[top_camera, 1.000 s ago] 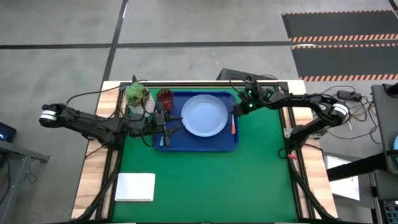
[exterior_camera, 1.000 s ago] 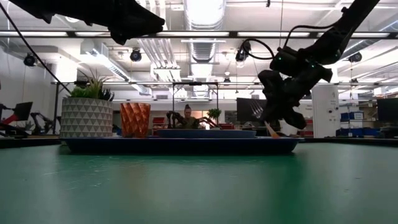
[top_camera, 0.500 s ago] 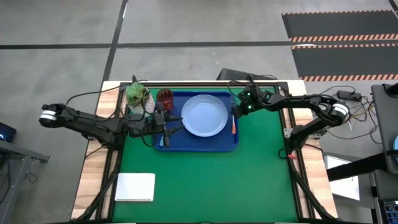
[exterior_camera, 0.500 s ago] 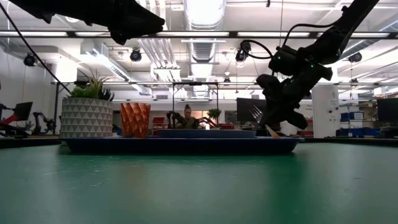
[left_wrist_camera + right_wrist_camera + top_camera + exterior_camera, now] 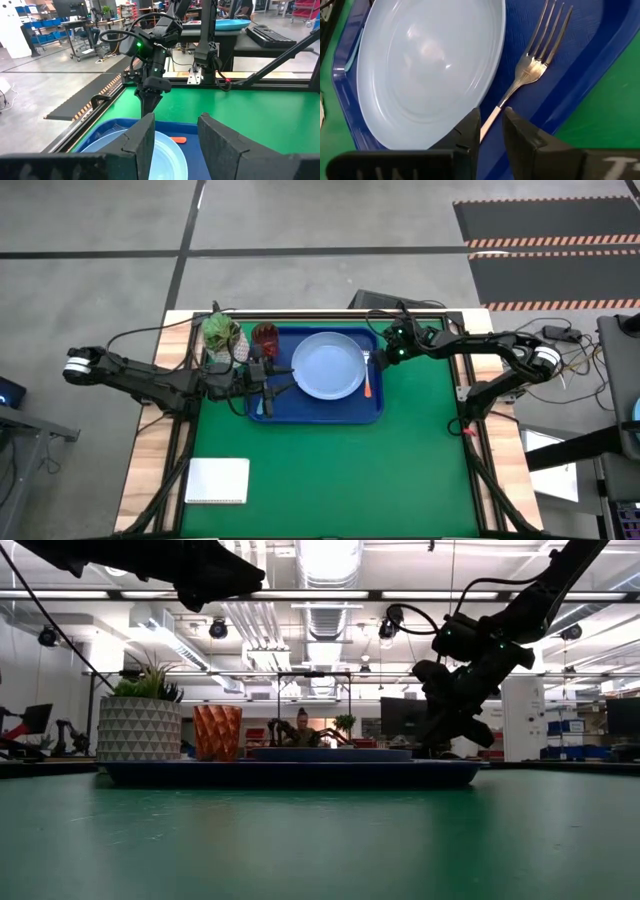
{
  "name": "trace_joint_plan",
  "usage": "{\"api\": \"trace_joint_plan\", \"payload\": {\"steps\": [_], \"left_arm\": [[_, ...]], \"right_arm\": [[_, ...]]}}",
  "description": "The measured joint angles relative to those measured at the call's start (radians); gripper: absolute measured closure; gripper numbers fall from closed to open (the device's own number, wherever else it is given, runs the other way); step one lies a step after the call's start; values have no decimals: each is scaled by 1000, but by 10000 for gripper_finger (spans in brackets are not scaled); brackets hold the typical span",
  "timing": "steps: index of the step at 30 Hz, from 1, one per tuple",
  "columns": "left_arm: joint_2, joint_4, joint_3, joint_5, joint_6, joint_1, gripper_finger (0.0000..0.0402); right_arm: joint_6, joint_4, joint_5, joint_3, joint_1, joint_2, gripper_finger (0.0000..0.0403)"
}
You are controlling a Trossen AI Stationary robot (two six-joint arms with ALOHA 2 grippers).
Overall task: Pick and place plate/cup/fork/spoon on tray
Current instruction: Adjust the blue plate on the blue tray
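Observation:
The dark-blue tray (image 5: 315,412) lies at the table's far middle. On it lie the light-blue plate (image 5: 328,366), the red cup (image 5: 265,337) at its far left corner, the blue-handled spoon (image 5: 258,406) along its left side, and the fork (image 5: 367,375) flat to the right of the plate, tines toward the far edge. My right gripper (image 5: 491,130) hovers narrowly open just above the fork's (image 5: 530,65) neck, touching nothing. My left gripper (image 5: 175,145) is open and empty above the tray's left part, facing the plate (image 5: 165,155).
A white pot with a green plant (image 5: 220,332) stands just off the tray's far left corner, next to the cup (image 5: 217,732). A white notepad (image 5: 218,480) lies at the near left of the green table. The table's near half and right side are free room.
The fork has left my right gripper. A second ago it was held tilted, tines up, over the tray's right rim. Now it lies flat on the tray beside the plate, slightly farther left. My right gripper stays above it.

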Motion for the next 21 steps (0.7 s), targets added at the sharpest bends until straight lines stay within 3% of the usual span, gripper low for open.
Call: {"api": "trace_joint_plan", "payload": {"steps": [10, 16, 21], "left_arm": [[0, 0, 0, 0, 0, 0, 271], [1, 0, 0, -4, 0, 3, 271], [8, -3, 0, -25, 7, 4, 271]], "right_arm": [[-51, 0, -1, 15, 6, -7, 339], [-76, 1, 3, 23, 69, -62, 347], [-80, 0, 101, 23, 161, -101, 358]]}}
